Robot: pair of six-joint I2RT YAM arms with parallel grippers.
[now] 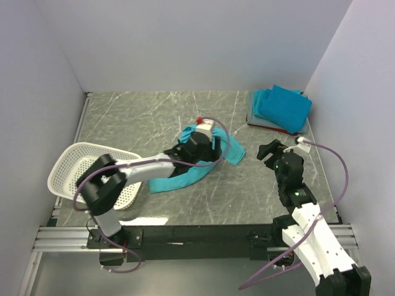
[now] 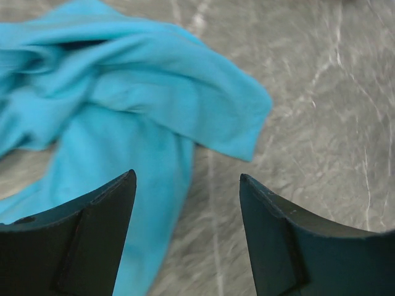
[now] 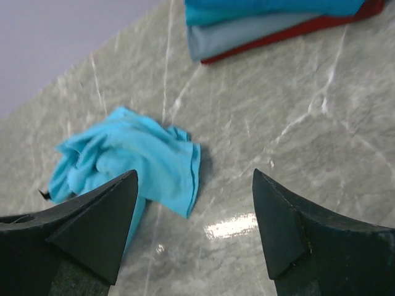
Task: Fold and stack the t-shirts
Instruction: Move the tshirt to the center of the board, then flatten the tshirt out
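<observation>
A crumpled teal t-shirt (image 1: 180, 179) lies loose on the table's middle; it also shows in the left wrist view (image 2: 142, 92) and the right wrist view (image 3: 136, 160). My left gripper (image 1: 207, 148) hovers over it, open (image 2: 186, 176), with only cloth edge and bare table below the gap. A stack of folded t-shirts (image 1: 281, 108) sits at the back right: teal on top, pale grey-blue and red beneath (image 3: 278, 24). My right gripper (image 1: 270, 151) stands open (image 3: 194, 172) to the right of the crumpled shirt, holding nothing.
A white perforated basket (image 1: 68, 166) stands upright at the table's left edge beside the left arm's base. White walls close in the grey marbled table (image 1: 142, 117) on three sides.
</observation>
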